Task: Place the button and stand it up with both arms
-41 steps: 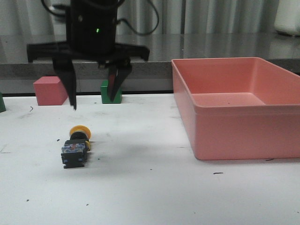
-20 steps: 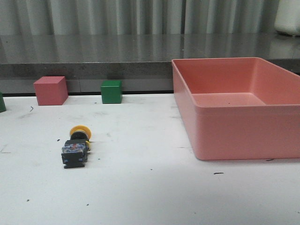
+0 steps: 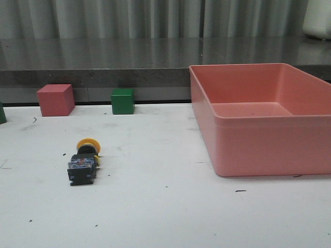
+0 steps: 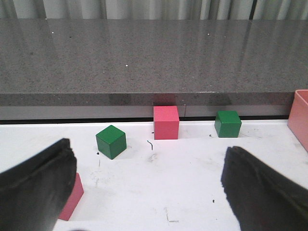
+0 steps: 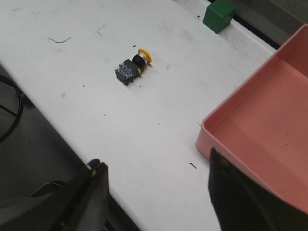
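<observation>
Gone from the front view since a second ago: black arm above the button (image 3: 84,163). Button on its side on bench (image 3: 155,206), well apart from pink bin (image 3: 258,150), cap toward green cube (image 3: 123,101). Left tool (image 4: 147,192) and right tool (image 5: 156,197) both spread, empty; standing step pending, needing re-approach and a grasp by the base.

One button (image 3: 84,161) lies at the lower left of the front view. One large pink bin (image 3: 269,116) fills the right side. Green cubes number two in the left wrist view, one left of centre (image 4: 111,141) and one right of centre (image 4: 227,123). Pink cubes number two there as well, one in the middle (image 4: 166,122) and one at the lower left edge (image 4: 72,196), half hidden. Two hands show, the left hand (image 4: 149,192) and the right hand (image 5: 156,192), one per wrist view.
</observation>
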